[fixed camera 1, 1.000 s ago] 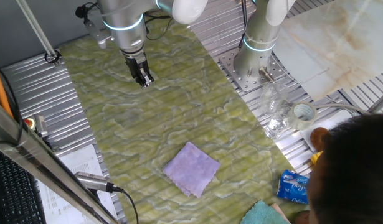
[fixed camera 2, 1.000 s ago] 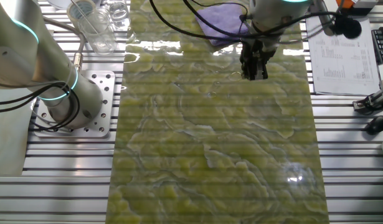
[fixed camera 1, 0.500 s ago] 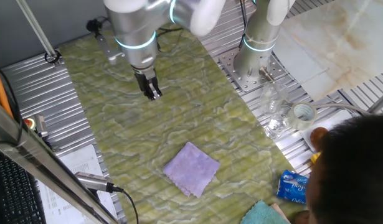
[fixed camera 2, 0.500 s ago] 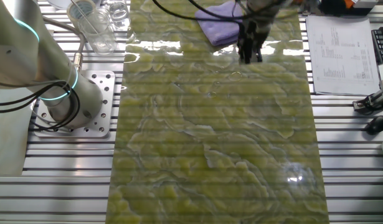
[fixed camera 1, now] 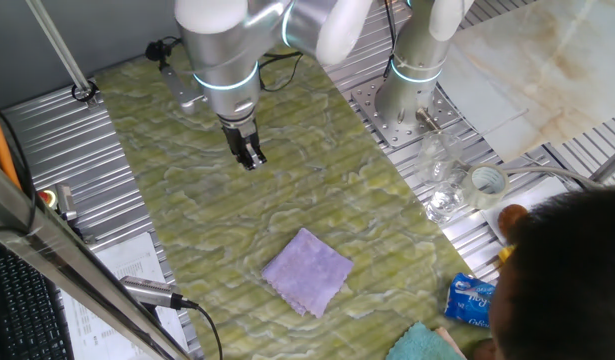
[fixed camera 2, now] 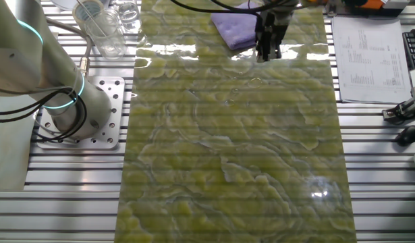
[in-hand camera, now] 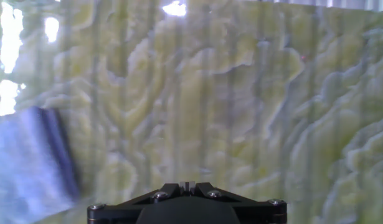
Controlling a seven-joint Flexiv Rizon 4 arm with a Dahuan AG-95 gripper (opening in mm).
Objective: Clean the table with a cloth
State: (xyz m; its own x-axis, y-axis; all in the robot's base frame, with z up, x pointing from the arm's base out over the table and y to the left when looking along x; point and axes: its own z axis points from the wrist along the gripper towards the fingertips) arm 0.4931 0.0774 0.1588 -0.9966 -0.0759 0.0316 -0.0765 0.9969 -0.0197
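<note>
Hand view: fingers (fixed camera 1: pixel 251 159) point down above table (fixed camera 1: pixel 187 220).

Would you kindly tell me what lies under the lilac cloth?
The cloth lies flat on the green-yellow table; only table covering shows around it. Whatever is beneath is hidden.

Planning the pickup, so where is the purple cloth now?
In one fixed view the cloth lies flat on the table, toward the near end, below the end effector and apart from it.
</note>
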